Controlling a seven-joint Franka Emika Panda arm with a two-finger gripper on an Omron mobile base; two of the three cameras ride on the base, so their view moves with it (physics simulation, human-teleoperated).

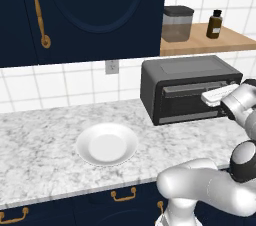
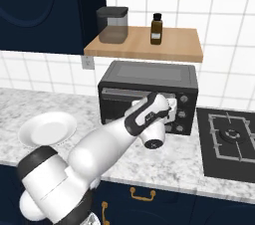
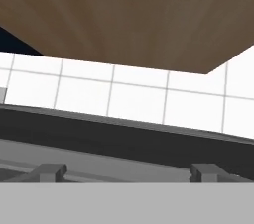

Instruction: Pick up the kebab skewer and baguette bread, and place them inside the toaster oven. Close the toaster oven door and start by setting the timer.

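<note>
Toaster oven (image 1: 187, 87) sits on the marble counter (image 1: 40, 145) against the tiled wall, under a wooden shelf (image 2: 144, 45); toaster oven door (image 2: 137, 102) is up, shut against the front, w/ grey bar handle along its top. Gripper (image 2: 172, 109) is right at the oven front, upper right part of the door next to the knob column (image 2: 183, 114); the white hand covers that corner in both base views. In the hand view two dark finger tips (image 3: 48, 171) stand far apart at the bottom, so jaws are spread wide, nothing seen between them; beyond them the oven's dark top edge, white tiles and the shelf's brown underside. Whether the tips touch the door: can't tell. Around: 1 white plate (image 1: 106, 143) on the counter left of the oven, well apart from it, nothing on it. On the shelf: 1 clear canister w/ dark lid (image 2: 112, 25) and 1 small brown bottle (image 2: 156, 29), side by side, apart. 1 wall outlet (image 1: 112, 66) on the tiles left of the oven. 1 black stovetop (image 2: 229, 142) set in the counter just right of the oven. Navy upper cabinets (image 1: 85, 10) w/ 1 brass handle (image 1: 39, 12); lower drawers w/ brass pulls (image 1: 123, 196). The arm's white links cross in front of the oven's right side, hiding part of the door.
</note>
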